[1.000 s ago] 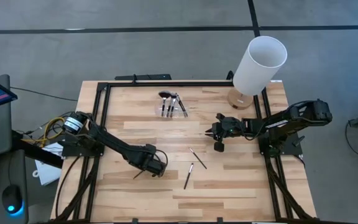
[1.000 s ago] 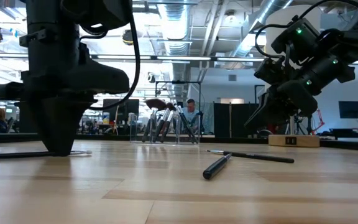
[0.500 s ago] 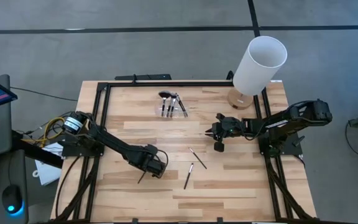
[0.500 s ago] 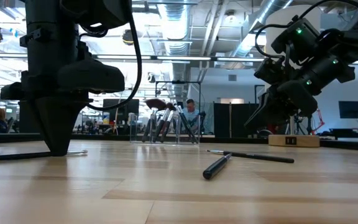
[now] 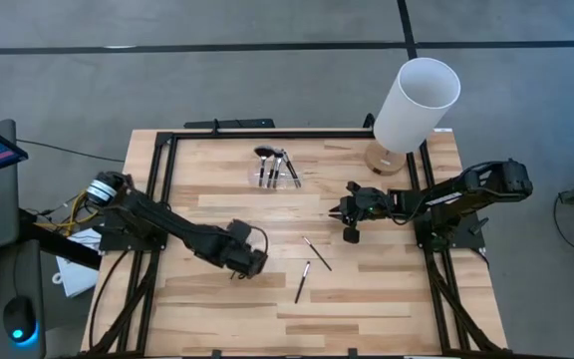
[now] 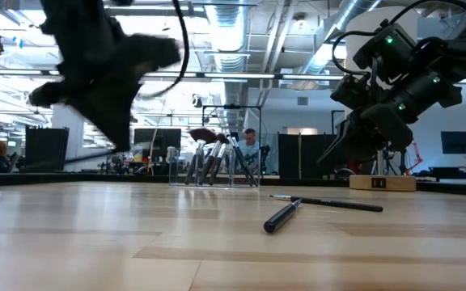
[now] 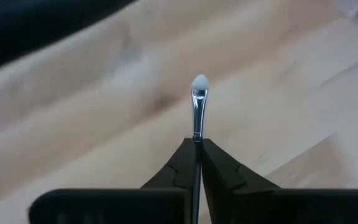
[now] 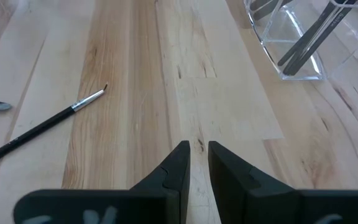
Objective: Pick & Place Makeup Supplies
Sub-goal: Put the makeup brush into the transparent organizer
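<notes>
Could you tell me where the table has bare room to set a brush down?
The near strip of the table in front of the two loose brushes is bare, as is the far-left corner. It is crowded around the clear holder and the right end effector.

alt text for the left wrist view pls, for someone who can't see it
The left gripper is shut on a slim makeup brush, whose silver ferrule and small pale tip stick out past the two dark fingers. Behind it is blurred light wooden tabletop, with a dark shape crossing one corner.
</notes>
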Robot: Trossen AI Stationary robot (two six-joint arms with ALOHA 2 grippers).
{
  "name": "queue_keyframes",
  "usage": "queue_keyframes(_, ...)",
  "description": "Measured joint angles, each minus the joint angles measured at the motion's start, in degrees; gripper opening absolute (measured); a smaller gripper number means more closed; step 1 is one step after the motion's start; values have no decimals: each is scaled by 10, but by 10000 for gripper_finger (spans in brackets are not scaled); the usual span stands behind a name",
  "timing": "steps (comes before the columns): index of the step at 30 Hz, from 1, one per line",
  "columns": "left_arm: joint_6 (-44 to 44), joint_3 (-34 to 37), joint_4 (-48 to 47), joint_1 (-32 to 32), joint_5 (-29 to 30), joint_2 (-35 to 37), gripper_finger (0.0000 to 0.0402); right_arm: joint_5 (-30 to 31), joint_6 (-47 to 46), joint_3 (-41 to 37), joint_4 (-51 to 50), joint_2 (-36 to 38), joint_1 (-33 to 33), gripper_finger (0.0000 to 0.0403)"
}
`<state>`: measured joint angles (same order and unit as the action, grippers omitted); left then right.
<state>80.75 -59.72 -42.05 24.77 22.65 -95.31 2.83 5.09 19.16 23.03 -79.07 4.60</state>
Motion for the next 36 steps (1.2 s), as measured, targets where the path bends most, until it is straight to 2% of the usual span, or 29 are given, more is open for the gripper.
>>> queue_keyframes(4,-9,0,15,-7,101,42,14,0,0,0,2,0,0,50)
queue_keyframes(7,-54,0,57,-21,177,60,14,1,-1,0,4,0,0,50)
queue_keyframes(11,-149,-1,145,-50,225,61,15,1,-1,0,5,0,0,50)
queue_keyframes(16,-272,-1,269,-86,228,47,15,-10,-1,0,20,0,0,50)
queue_keyframes(19,-335,-1,331,-99,228,45,15,-63,-8,0,63,0,0,50)
queue_keyframes(26,-458,0,470,-106,228,44,16,-207,-68,0,238,0,10,50)
queue_keyframes(31,-538,53,655,-102,204,44,16,-291,-150,0,360,0,39,61)
queue_keyframes(36,-586,116,816,-105,149,44,16,-299,-191,10,412,0,44,91)
